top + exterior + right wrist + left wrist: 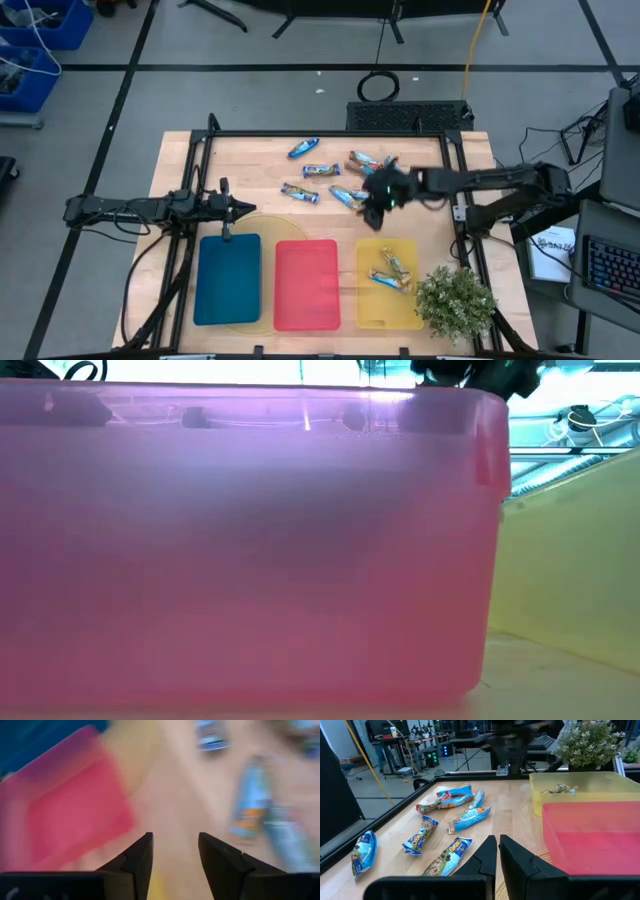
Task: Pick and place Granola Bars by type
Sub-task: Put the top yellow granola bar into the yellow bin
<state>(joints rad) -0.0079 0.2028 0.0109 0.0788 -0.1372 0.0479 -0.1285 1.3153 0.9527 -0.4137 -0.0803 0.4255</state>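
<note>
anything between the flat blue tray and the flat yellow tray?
High view: the flat red tray sits between the blue tray and the yellow tray, which holds two granola bars.

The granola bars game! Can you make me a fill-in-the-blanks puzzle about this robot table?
1. Two granola bars already lie in the ____ tray.
2. The tray between the blue tray and the yellow one is ____.
3. The right gripper has its fingers ____.
4. The left gripper has its fingers ____.

Missing words: yellow; red; open; shut

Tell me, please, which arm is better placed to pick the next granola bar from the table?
Right. The right gripper, fingers open and empty, hovers beside the loose granola bars; the left gripper waits shut near the blue tray.
</note>
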